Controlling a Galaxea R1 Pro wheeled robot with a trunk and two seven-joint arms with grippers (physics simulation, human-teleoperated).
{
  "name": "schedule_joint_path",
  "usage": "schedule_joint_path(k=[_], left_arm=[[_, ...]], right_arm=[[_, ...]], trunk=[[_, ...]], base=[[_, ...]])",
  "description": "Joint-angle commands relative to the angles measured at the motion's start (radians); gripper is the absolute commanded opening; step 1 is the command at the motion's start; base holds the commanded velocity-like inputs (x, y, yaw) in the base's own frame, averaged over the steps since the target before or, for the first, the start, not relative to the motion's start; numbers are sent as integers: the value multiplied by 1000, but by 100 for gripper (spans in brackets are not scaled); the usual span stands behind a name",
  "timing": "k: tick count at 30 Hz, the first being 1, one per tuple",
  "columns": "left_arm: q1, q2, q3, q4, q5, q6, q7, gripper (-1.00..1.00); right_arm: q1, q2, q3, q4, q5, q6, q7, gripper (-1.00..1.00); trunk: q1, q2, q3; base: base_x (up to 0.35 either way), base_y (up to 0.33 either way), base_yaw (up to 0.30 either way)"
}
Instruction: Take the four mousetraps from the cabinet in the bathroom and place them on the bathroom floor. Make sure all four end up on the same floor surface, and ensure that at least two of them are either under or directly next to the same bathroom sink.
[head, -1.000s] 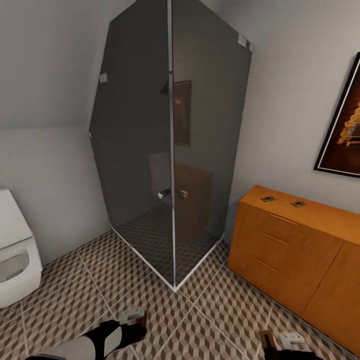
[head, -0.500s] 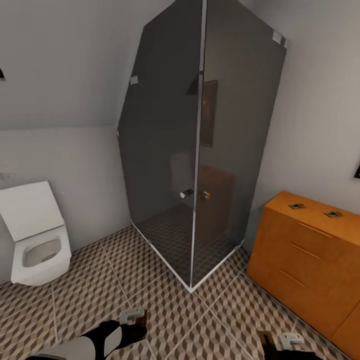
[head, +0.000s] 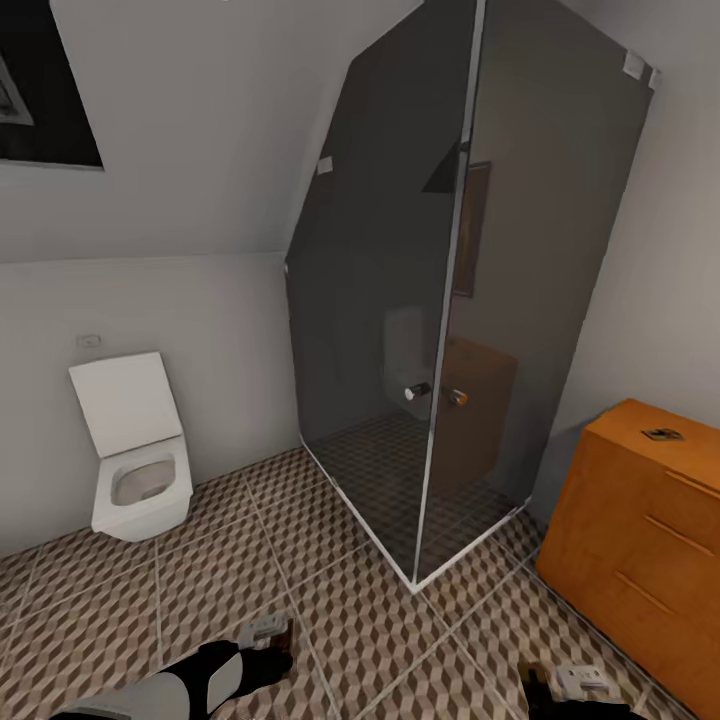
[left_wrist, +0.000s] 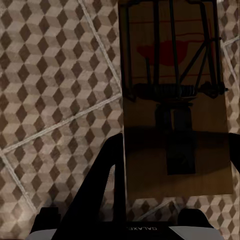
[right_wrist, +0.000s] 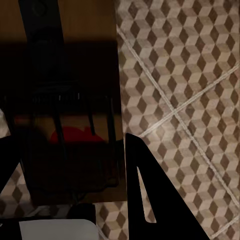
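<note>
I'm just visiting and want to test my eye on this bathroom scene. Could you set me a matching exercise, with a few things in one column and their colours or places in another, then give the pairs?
Things:
1. toilet
2. cabinet
3. shower enclosure
4. mousetrap in the left tool

Descriptions:
A. orange-brown wood, with a small trap on top
B. dark tinted glass, in the corner
C. white, lid up, against the wall
D. brown base with a red patch, held over the tiled floor

Pairs: 1-C, 2-A, 3-B, 4-D
</note>
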Motion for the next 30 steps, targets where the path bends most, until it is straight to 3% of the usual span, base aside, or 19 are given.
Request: schedule_joint_path(k=[1, 30], left_arm=[[-1, 0, -8, 0, 9, 4, 0, -100], [-1, 1, -8, 0, 9, 4, 0, -100]], right_arm=[[-1, 0, 8, 1, -14, 1, 4, -100], [20, 0, 8, 1, -13, 0, 4, -100]], trunk=[[0, -1, -1], [0, -1, 13]], base=[[0, 0, 285], [0, 0, 285]])
